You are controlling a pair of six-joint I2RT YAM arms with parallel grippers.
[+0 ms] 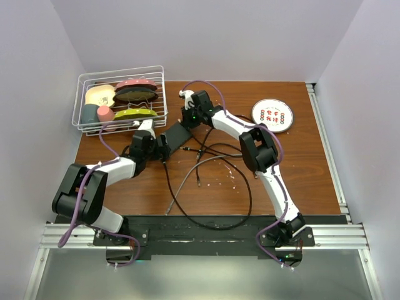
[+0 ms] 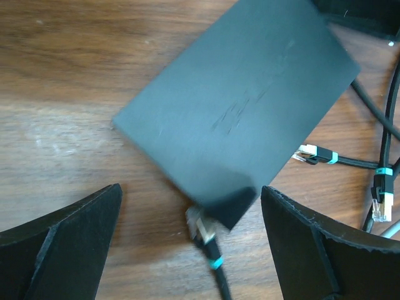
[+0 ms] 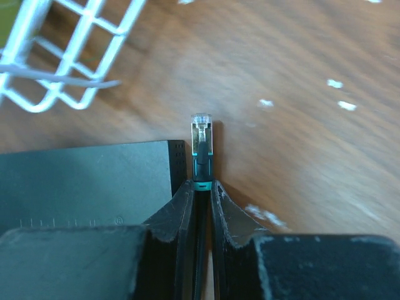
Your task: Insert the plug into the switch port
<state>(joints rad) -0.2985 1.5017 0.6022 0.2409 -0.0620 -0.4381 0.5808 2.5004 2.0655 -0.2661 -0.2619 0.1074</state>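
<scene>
The switch is a flat matte-black box (image 1: 178, 134) (image 2: 237, 106) (image 3: 87, 181) lying on the wooden table between both grippers. No port shows on it in any view. My right gripper (image 3: 201, 184) (image 1: 186, 117) is shut on a black cable just behind its clear plug (image 3: 201, 132) with a teal boot. That plug sticks out past the fingertips, just beside the box's vented end. My left gripper (image 2: 190, 240) (image 1: 164, 149) stands open at the box's opposite corner. A second plug (image 2: 201, 224) lies between its fingers, touching that corner.
A white wire basket (image 1: 120, 100) (image 3: 62, 56) of dishes stands at the back left, close to the right gripper. A round white disc (image 1: 272, 115) with red marks sits at the back right. Loose black cables (image 1: 212, 156) and spare plugs (image 2: 310, 153) lie right of the box.
</scene>
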